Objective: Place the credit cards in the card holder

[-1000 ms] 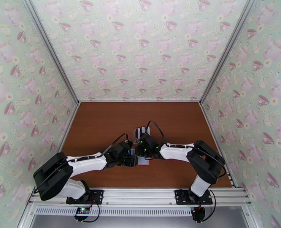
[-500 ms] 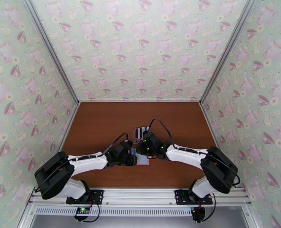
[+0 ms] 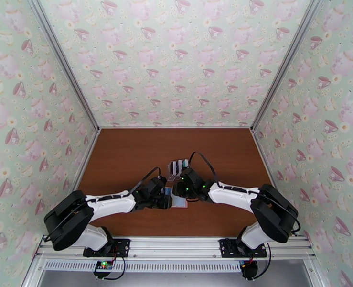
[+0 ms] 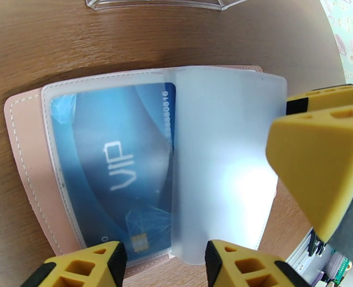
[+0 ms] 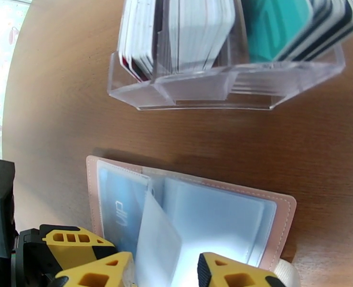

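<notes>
Over the near edge of the card holder (image 4: 26,154), left hand (image 4: 165,266) with fingers spread and nothing pinched between them; touching the pink cover or just above it, cannot tell. From that wrist, holder lying open and flat on the desk (image 4: 57,49), with a blue card (image 4: 114,163) printed VIP tucked under the clear pocket of one half and a frosted sleeve (image 4: 219,154) across the other half. Beside the sleeve's far edge, yellow fingers (image 4: 319,168) of the right hand (image 5: 165,273), likewise spread and clamped on nothing. From the right wrist, a different reading: a sleeve tilted up off the pockets, rising in the gap between those fingers, and a fingertip (image 5: 66,237) of the left hand at the holder's corner by the blue card. Beyond the holder and apart from it, clear rack (image 5: 224,87) packed with upright credit cards (image 5: 200,29), white, teal and dark, plain from this wrist; from the left wrist, the rack's base edge at the top of the frame. From above, both hands meeting over the holder mid-desk, rack just behind them.
</notes>
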